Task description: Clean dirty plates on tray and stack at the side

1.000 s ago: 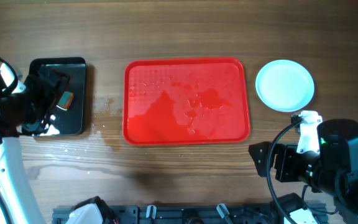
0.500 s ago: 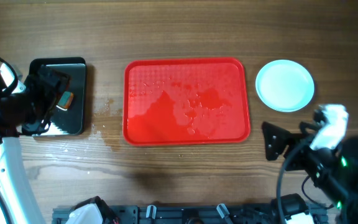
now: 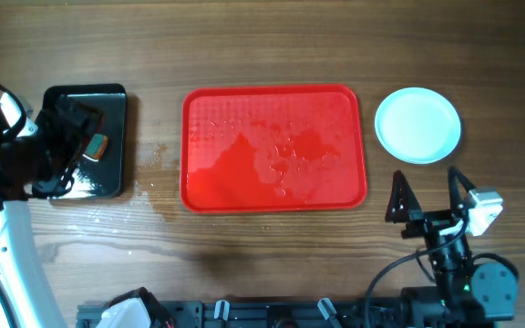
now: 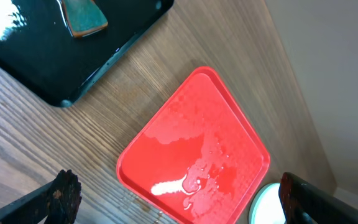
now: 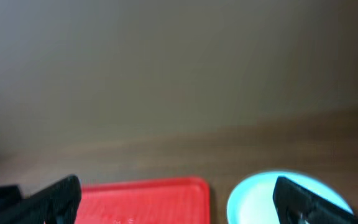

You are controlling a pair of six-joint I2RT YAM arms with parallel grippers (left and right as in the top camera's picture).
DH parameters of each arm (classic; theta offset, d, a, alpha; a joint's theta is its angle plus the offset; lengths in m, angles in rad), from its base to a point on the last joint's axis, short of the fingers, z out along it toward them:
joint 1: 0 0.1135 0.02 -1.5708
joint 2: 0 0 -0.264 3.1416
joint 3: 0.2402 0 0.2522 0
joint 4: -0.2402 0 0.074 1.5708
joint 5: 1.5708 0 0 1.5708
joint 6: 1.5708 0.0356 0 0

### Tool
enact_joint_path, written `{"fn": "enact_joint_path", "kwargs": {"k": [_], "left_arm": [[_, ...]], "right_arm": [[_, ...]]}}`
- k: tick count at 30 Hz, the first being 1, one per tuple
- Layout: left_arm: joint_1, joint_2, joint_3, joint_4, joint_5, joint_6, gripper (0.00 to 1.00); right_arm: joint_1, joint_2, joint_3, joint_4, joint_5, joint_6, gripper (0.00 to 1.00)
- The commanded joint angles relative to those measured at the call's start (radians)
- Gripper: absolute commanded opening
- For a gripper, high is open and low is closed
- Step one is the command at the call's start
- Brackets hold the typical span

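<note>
The plates point(image 3: 417, 125) sit just beyond the right gripper's point(image 3: 424, 185) spread fingers point(image 3: 396, 196)

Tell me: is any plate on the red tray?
No, the large red rectangular plastic tray holds only wet smears; the round pale plate sits beside it.

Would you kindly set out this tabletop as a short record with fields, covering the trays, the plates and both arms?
red tray: centre, wet, nothing on it
plates: right of the red tray, off it; stack count unclear
black tray: far left, holds a sponge
left gripper: jaws open, empty, over the black tray
right gripper: jaws open, empty, near the plates
</note>
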Motion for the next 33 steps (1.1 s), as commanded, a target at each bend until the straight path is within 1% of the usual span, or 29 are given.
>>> {"fn": "enact_joint_path", "kwargs": {"k": [1,5,9,14,16,17,19,21,24,30,33], "left_arm": [[0.001,-0.004,0.003,0.0,0.015,-0.002,1.0],[0.001,-0.004,0.003,0.0,0.015,-0.002,1.0],[0.001,-0.004,0.003,0.0,0.015,-0.002,1.0],[0.001,-0.004,0.003,0.0,0.015,-0.002,1.0],[0.001,-0.004,0.003,0.0,0.015,-0.002,1.0],[0.001,-0.004,0.003,0.0,0.015,-0.002,1.0],[0.001,-0.004,0.003,0.0,0.015,-0.002,1.0],[0.001,-0.004,0.003,0.0,0.015,-0.002,1.0],[0.001,-0.004,0.003,0.0,0.015,-0.002,1.0],[0.001,-0.004,0.003,0.0,0.015,-0.002,1.0],[0.001,-0.004,0.003,0.0,0.015,-0.002,1.0]], "right_arm": [[-0.022,-0.022,-0.105,0.116,-0.019,-0.032,1.0],[-0.022,-0.022,-0.222,0.28,-0.019,-0.056,1.0],[-0.021,-0.022,-0.314,0.362,-0.038,-0.072,1.0],[-0.021,-0.022,-0.311,0.318,-0.074,-0.197,1.0],[-0.021,-0.022,-0.311,0.274,-0.076,-0.257,1.0],[-0.021,-0.022,-0.311,0.246,-0.063,-0.273,1.0],[-0.021,-0.023,-0.311,0.246,-0.05,-0.3,1.0],[-0.021,-0.023,-0.31,0.243,-0.017,-0.301,1.0],[-0.021,-0.023,-0.311,0.238,0.037,-0.251,1.0],[-0.021,-0.023,-0.311,0.237,0.063,-0.235,1.0],[-0.021,-0.023,-0.31,0.238,0.093,-0.173,1.0]]}}
